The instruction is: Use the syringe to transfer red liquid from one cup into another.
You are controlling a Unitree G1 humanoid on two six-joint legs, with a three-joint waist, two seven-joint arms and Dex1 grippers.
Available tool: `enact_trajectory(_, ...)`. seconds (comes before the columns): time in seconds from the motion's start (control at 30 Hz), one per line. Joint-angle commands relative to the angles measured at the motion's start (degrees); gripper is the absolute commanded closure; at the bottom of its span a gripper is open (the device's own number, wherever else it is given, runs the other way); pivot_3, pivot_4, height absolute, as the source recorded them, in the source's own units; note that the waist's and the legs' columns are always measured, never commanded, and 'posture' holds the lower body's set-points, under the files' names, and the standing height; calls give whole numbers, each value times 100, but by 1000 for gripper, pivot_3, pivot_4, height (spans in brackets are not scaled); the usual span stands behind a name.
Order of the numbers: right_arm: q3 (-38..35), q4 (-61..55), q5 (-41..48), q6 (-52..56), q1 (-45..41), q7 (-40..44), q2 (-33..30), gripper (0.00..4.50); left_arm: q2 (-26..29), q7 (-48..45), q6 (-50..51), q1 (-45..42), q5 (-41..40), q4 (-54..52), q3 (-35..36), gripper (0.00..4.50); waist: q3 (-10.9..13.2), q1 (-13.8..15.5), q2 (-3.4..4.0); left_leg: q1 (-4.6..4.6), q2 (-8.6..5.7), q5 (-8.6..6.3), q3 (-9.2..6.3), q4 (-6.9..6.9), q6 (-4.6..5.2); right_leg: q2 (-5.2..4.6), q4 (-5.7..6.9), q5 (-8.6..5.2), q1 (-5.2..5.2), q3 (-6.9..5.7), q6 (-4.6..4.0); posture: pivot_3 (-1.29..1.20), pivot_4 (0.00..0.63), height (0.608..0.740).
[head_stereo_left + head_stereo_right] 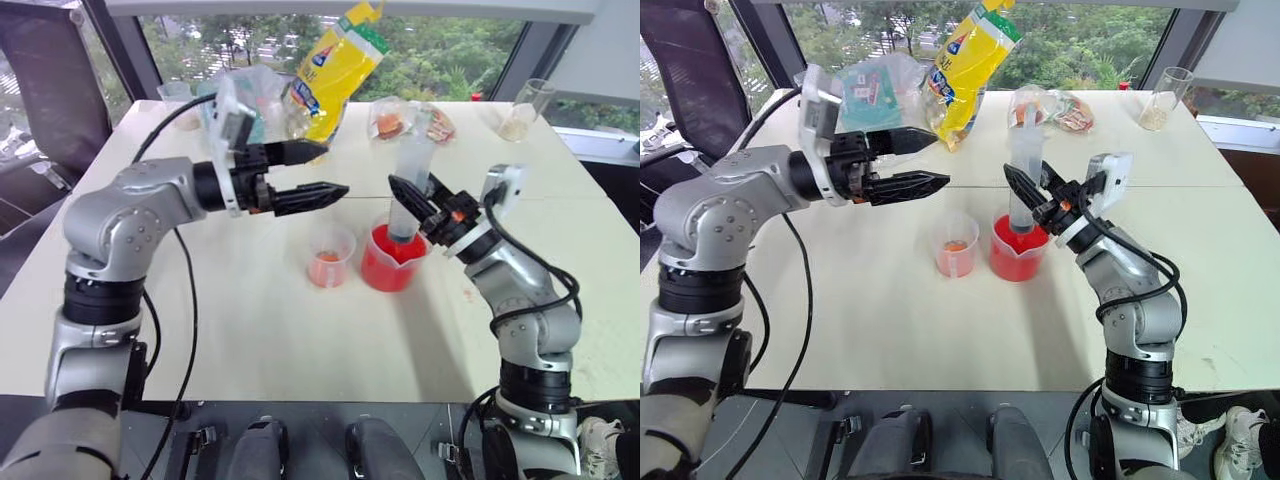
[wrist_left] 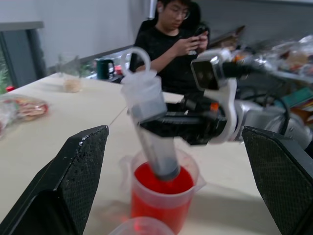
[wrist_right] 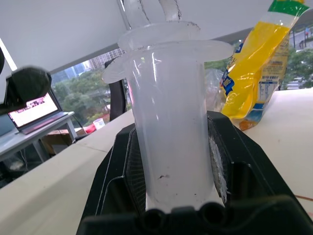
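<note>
- The beaker [image 1: 390, 262] sits mid-frame on the table [image 1: 250, 330], with the small cup [image 1: 330, 257] just left of it.
- The syringe [image 1: 410, 190] stands tilted, tip down inside the beaker.
- A snack bag [image 1: 335, 65] is up top, behind both.
- A glass [image 1: 525, 108] is at the upper right.

The syringe [image 1: 411, 190] tip is hidden inside the red beaker [image 1: 392, 262].

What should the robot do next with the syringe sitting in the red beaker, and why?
Probably bring the open left gripper to the plunger top and pull it up. The right gripper is shut on the syringe, whose tip sits in the red liquid of the beaker, plunger seemingly pushed in.
</note>
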Motion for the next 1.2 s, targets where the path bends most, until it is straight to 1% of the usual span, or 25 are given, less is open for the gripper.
enact_trajectory(0.03,100,-2,-77,-385,30,24,-4,3140,-128,-91,2,-218,46,5,-75,0,0,2,0,0,-1,0,0,0,0,-1,0,0,0,0,0,0,150,740)
enact_trajectory(0.2,256,27,-115,-566,113,33,-64,3140,-530,-202,-155,-407,340,385,-372,0,0,8,0,0,-1,1,-1,0,-1,1,0,0,0,0,0,0,150,740)
enact_trajectory(0.4,374,-71,-100,-607,153,-9,-136,3140,-933,-330,-397,-624,721,875,-557,0,0,7,0,0,-1,1,-1,1,-2,3,0,0,1,1,0,0,150,740)
enact_trajectory(0.73,557,-195,-99,-565,165,-60,-230,3140,-1598,-545,-848,-1101,1256,1813,-647,0,0,17,0,0,-1,2,-2,1,-2,9,-2,0,1,2,1,0,150,740)
enact_trajectory(0.93,578,-215,-89,-569,200,-75,-294,3140,-1851,-635,-933,-1216,1405,2124,-647,0,0,11,0,0,2,2,-2,1,-2,18,-2,0,1,7,1,0,150,740)
enact_trajectory(1.03,588,-232,-77,-571,221,-81,-333,3140,-1974,-622,-1017,-1293,1472,2306,-621,807,0,17,0,0,3,2,-4,2,-3,19,-2,-1,1,7,1,0,150,740)
enact_trajectory(1.2,619,-249,-87,-567,289,-55,-371,3140,-2076,-633,-1056,-1429,1504,2470,-504,3268,0,9,0,0,4,2,-4,1,-3,24,-2,-1,1,9,0,0,150,740)
